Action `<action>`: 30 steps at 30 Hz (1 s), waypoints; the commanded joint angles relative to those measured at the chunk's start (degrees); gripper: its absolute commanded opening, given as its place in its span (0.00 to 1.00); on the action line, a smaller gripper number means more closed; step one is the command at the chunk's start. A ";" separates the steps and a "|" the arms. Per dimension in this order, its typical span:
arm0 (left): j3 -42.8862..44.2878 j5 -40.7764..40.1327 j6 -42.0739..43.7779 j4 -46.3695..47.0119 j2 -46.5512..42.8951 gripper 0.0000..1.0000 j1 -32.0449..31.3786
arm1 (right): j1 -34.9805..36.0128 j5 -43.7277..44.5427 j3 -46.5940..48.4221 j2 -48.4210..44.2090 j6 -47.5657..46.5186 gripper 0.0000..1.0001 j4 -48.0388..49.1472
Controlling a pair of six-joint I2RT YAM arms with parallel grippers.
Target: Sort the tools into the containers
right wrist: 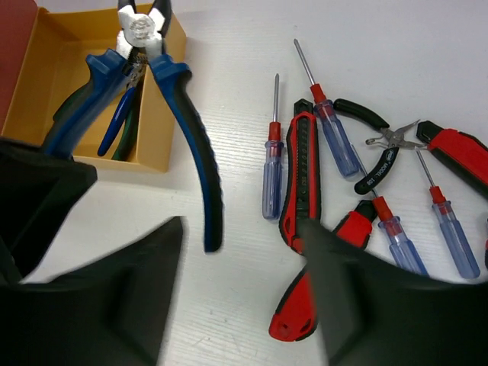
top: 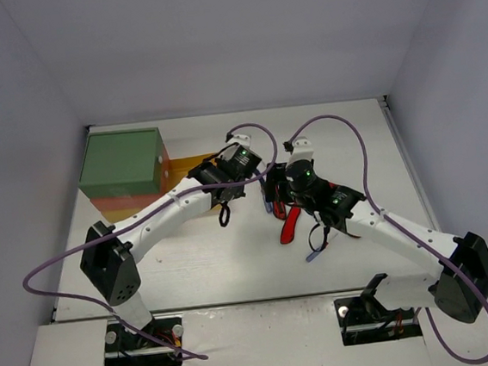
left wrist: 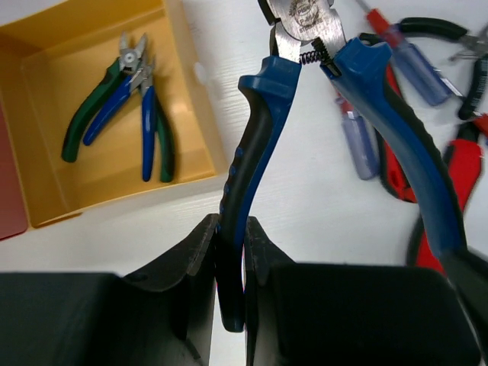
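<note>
**HIDDEN AND CUT-OFF PARTS**

- Blue pliers (left wrist: 259, 137): head clipped by the far edge of the left wrist view. One handle's end is in view between the left gripper's fingers. The other runs behind its housing.
- Yellow drawer (left wrist: 107, 177): left and far sides partly out of frame.
- Red knife (right wrist: 288, 320): middle covered by the blurred right gripper (right wrist: 240, 229).
- Tools (top: 291, 223), top view: mostly under the arms, too small to tell apart.

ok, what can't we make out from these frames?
Top view: loose tools mostly under the right arm; open yellow drawer mostly under the left arm.
Left wrist: blue-and-black-handled pliers, head cut by top edge.
Right wrist: red-and-black utility knife, middle behind a blurred finger of the right end effector.
</note>
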 commanded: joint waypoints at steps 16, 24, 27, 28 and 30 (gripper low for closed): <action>3.66 -8.88 20.91 1.61 1.65 0.00 16.98 | 0.39 -0.44 -6.74 -11.84 -0.50 0.79 3.36; 6.82 -9.08 22.87 1.75 8.12 0.00 17.55 | 0.34 -0.88 -9.07 -14.48 -0.59 0.79 2.65; 6.69 -8.78 22.44 1.57 9.36 0.00 18.21 | 0.34 -0.87 -9.56 -15.06 -0.61 0.79 2.31; 6.65 -8.76 22.41 1.57 9.39 0.00 18.24 | 0.35 -0.79 -9.74 -15.24 -0.76 0.79 2.29; 6.10 -8.42 21.90 1.57 9.72 0.00 18.89 | 0.38 -0.65 -10.08 -15.85 -0.68 0.79 2.13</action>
